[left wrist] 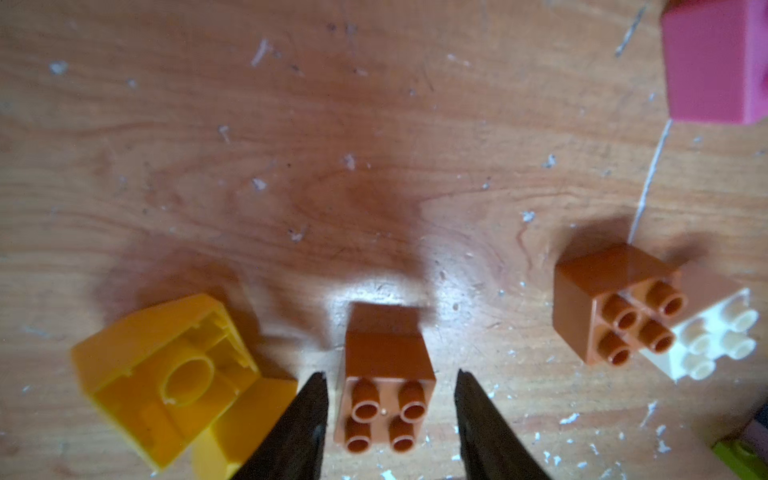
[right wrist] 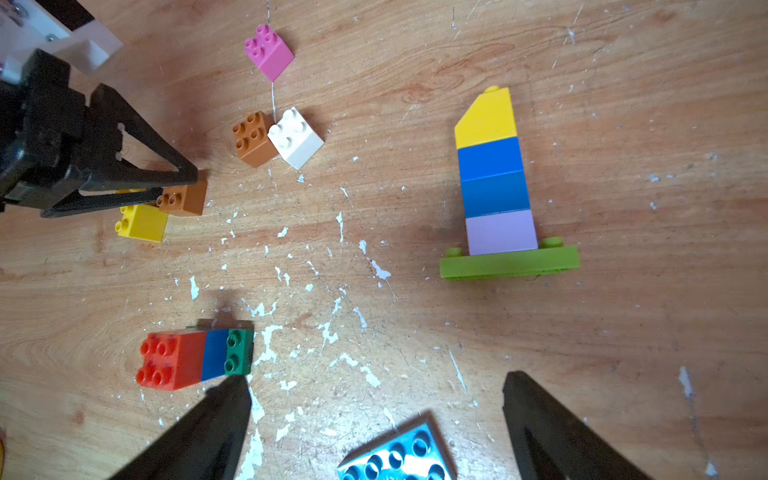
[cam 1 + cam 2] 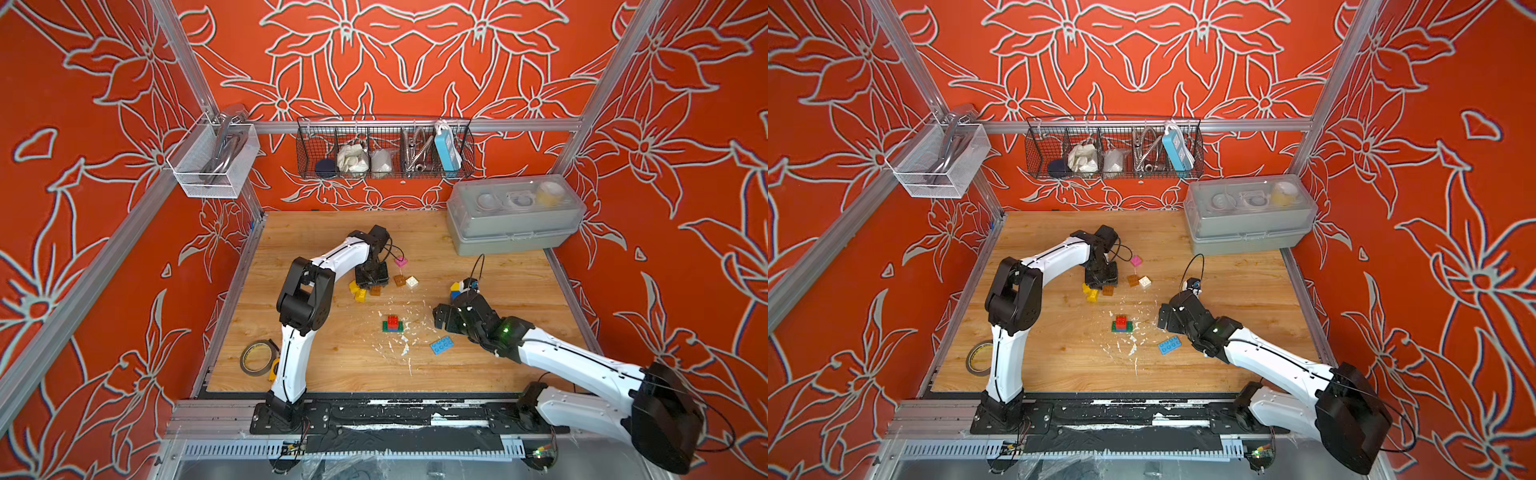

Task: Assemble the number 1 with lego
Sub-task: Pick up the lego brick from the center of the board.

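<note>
Overturned yellow brick (image 1: 166, 374) lies beside brown brick (image 1: 386, 374).

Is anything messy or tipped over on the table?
Yes. A yellow brick beside the left claw lies tipped over, its hollow underside showing. White flakes are scattered over the wooden table near the red, blue and green stack.

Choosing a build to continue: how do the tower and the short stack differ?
Tower has four bricks, stack two. Tower is capped by a sloped yellow brick, stack by a square red brick. Tower sits on a lime plate, stack on a green plate. Both contain blue.
</note>
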{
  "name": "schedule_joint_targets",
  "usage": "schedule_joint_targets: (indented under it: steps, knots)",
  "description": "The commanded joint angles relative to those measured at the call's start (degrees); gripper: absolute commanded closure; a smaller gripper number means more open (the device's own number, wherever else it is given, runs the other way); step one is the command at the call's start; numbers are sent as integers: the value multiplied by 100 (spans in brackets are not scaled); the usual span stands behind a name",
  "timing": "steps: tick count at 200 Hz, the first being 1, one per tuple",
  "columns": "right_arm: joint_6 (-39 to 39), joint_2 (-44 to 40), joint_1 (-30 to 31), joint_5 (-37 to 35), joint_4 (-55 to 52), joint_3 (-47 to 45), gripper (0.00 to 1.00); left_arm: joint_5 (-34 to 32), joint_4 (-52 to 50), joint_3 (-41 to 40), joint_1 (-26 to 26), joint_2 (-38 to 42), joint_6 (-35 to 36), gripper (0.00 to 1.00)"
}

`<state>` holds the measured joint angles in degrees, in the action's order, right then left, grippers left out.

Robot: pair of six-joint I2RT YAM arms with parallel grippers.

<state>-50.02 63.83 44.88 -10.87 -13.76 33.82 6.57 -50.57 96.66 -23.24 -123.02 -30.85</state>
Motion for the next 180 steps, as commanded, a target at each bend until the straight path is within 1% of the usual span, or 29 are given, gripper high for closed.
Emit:
schedule_joint_targets:
  steps: [1,49,74,112,167,180]
  knots:
    - [76,66,-28,-82,-84,76,0,141,-223,121,4,-137,20,50]
    - [96,149,-28,-57,-55,110,0,163,-253,44,-31,-110,-22,54]
    - [93,154,-32,-48,-63,111,0,61,-397,206,-124,-229,3,58]
    - [97,160,-29,-46,-56,108,0,-324,-863,626,-294,-515,-15,59]
    - [102,191,-32,-47,-55,118,0,-345,-1011,784,-303,-665,-23,60]
    - [105,204,-31,-46,-60,122,0,-345,-1021,800,-303,-671,-26,62]
